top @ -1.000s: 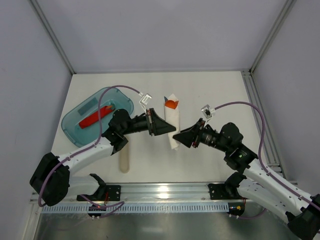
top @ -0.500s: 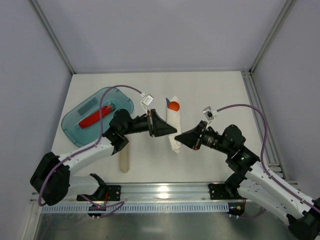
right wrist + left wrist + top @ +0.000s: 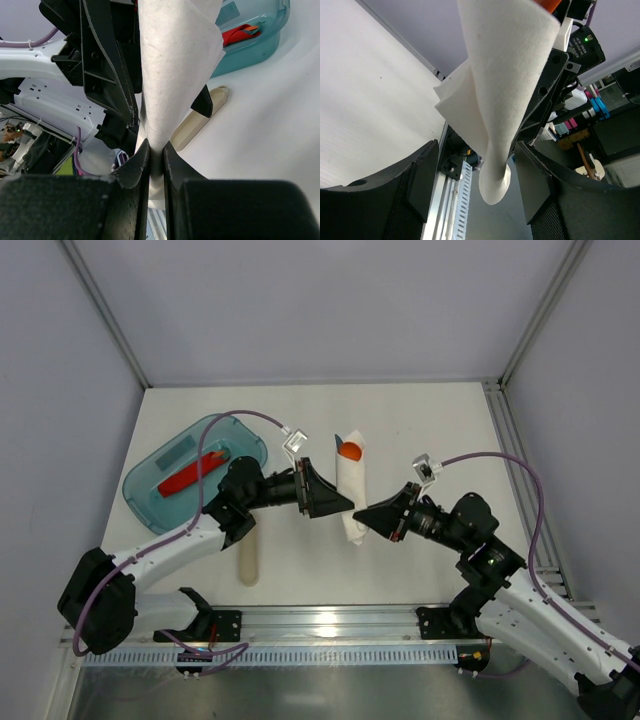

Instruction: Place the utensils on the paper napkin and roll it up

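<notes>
The paper napkin (image 3: 351, 485) is rolled into a white tube held off the table, with an orange utensil tip (image 3: 348, 451) poking from its far end. In the right wrist view my right gripper (image 3: 156, 156) is shut on the narrow near end of the napkin (image 3: 172, 65). The top view shows this right gripper (image 3: 365, 517) just right of the roll. My left gripper (image 3: 338, 502) is at the roll's left side. In its own view the left gripper (image 3: 480, 185) is open, and the napkin (image 3: 505, 95) hangs between the jaws without touching them.
A teal tray (image 3: 150, 502) at the left holds a red rolled cloth; the tray (image 3: 260, 40) also shows in the right wrist view. A long narrow cream tray lies on the table near the left arm.
My left gripper has opened and let go of the roll. My right gripper has closed on its near end, and the roll has shifted slightly right.
</notes>
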